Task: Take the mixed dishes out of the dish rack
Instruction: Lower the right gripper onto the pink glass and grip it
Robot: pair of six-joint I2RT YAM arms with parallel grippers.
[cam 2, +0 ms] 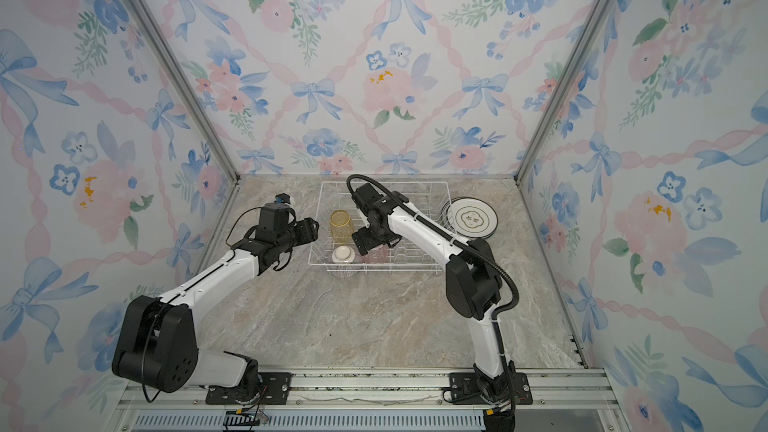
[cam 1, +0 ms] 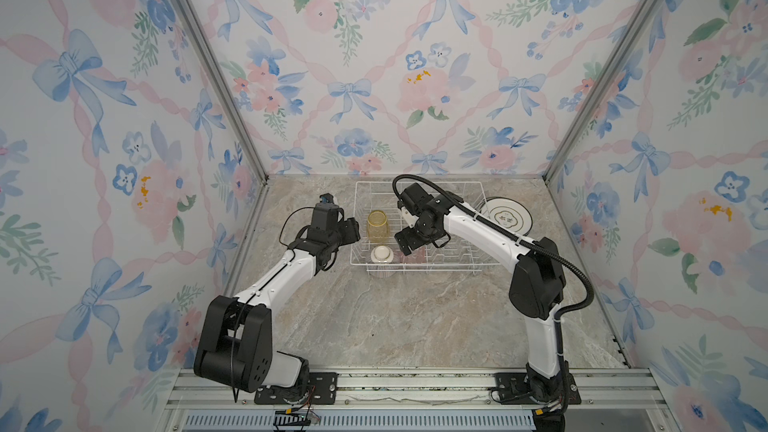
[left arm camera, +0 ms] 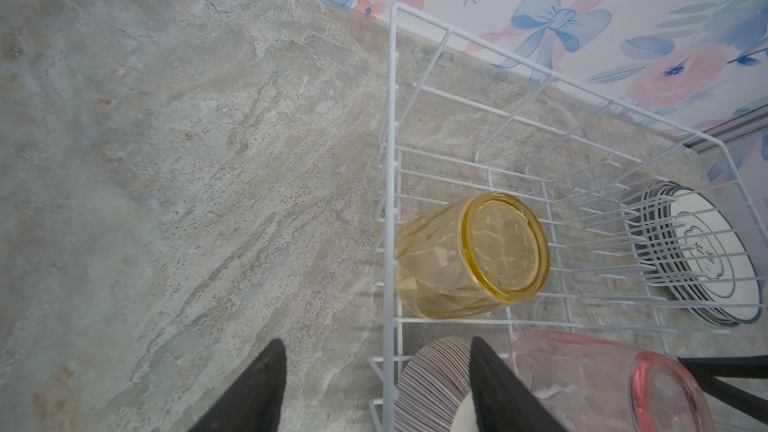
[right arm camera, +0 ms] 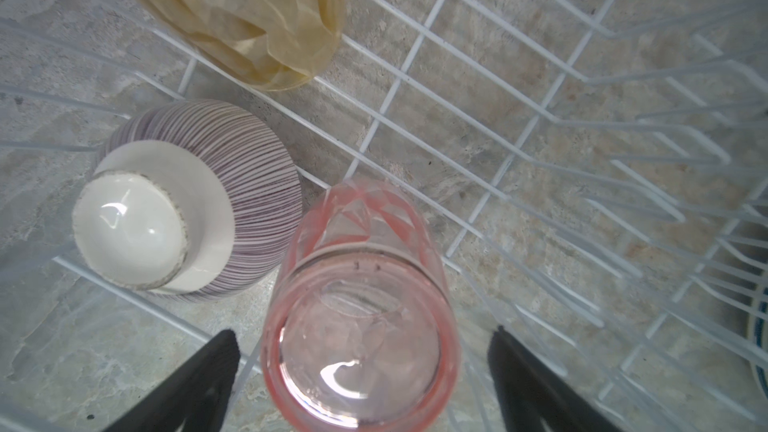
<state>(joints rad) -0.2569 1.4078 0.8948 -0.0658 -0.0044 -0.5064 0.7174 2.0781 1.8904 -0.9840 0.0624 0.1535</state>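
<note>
Your R claw (right arm camera: 365,334) hangs inside the rectangular white wire dish rack (cam 1: 457,264). It's spread wide, w/ one black finger (right arm camera: 199,380) on each side of the pink translucent tumbler (right arm camera: 361,284), which stands base-up. A thin gap shows on both sides, so neither finger touches it. In both top views the claw's body hides most of that tumbler, and only a pink smear shows under it.

Your L claw (left arm camera: 377,342) is also open and grips nothing. It hovers at the rack corner nearest the L arm's base. One finger is over the bare marble-pattern desk (cam 1: 395,317) outside the rack, the other at the rack's side wall, short of the small purple-striped bowl (right arm camera: 187,197). From the top views you can't pick its fingers out against the black wrist.

The bowl sits foot-up in that corner, right beside the pink tumbler; can't tell if they touch. The yellow translucent tumbler (cam 1: 377,224) stands base-up further back along the same rack wall, apart from the bowl.

The round white dark-rimmed plates (cam 1: 509,216) lie stacked flat on the desk just outside the rack's far side. The R arm covers the stack's near edge, the L wrist view shows it only thru the wires, and the R wrist view cuts it off. So no count, and contact w/ the rack is unclear.
</note>
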